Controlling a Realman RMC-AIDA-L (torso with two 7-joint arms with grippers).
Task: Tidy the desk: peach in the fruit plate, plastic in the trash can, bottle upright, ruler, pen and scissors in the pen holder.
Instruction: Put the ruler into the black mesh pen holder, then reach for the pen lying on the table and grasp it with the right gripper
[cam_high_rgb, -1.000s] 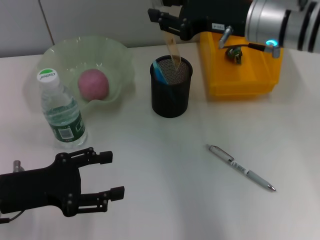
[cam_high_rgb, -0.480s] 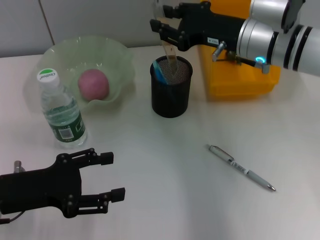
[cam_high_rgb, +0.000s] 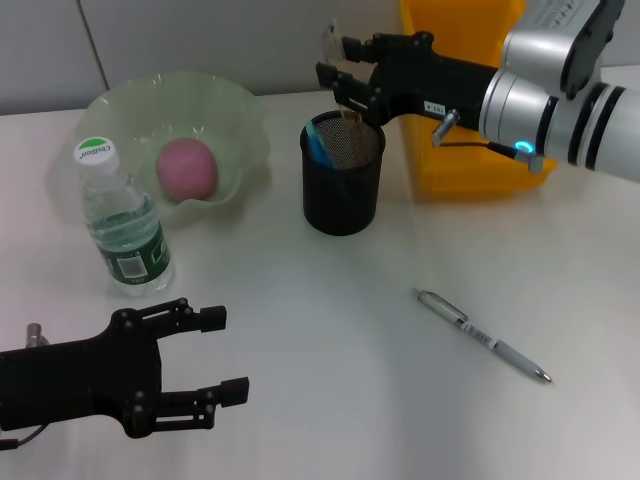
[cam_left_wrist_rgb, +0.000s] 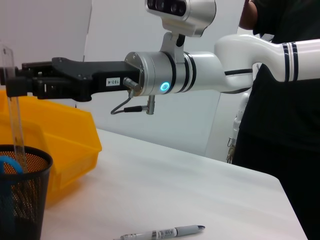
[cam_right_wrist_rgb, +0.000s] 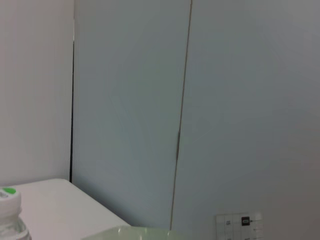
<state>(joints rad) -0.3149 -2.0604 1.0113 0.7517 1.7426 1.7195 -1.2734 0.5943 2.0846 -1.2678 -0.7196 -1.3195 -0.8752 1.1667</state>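
Two grippers in play: the right gripper (cam_high_rgb: 345, 85) hovers just above the black mesh pen holder (cam_high_rgb: 342, 186), fingers clamped on the clear ruler (cam_left_wrist_rgb: 15, 125), whose lower end stands inside the holder. The left gripper (cam_high_rgb: 215, 362) hovers well above the table, fingers apart, while the pen (cam_high_rgb: 483, 336) lies on the table, well apart from the holder.

R arm: silver-white cylinder links w/ black bands, a lit cyan ring, thin black cable looped to a small metal fitting, white label w/ tiny print on the black wrist block. Right gripper (cam_high_rgb: 345, 82): matte black, slim fingers. Left gripper (cam_high_rgb: 215, 352): matte black, blocky body, visible screws, two parallel fingers.
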